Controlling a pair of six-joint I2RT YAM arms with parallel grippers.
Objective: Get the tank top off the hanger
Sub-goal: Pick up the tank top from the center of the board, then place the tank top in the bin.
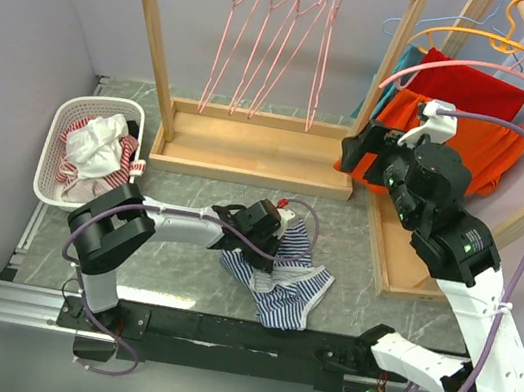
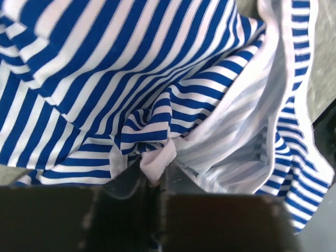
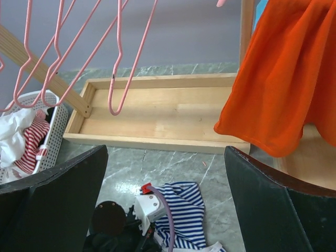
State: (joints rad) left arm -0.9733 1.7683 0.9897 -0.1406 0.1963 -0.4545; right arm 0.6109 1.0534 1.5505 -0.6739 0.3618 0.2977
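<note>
Left tool (image 2: 154, 177), reaching low, pinches striped tank top (image 1: 291, 293); right tool (image 3: 165, 173) raised, spread.

Soft, even light fell from above, leaving only faint shadows under the wooden rack (image 1: 251, 143) and on the table (image 1: 192, 189). The overhead view was sharp throughout. Up close, the striped cloth (image 2: 157, 79) was bright and slightly soft, and the left fingers (image 2: 123, 184) were dark and blurred. The right fingers (image 3: 58, 199) were dim and out of focus, with a pale sheen on the table between them.

soft striped cloth tank top (image 2: 157, 79), smooth pale wooden rack (image 1: 250, 148)
</note>
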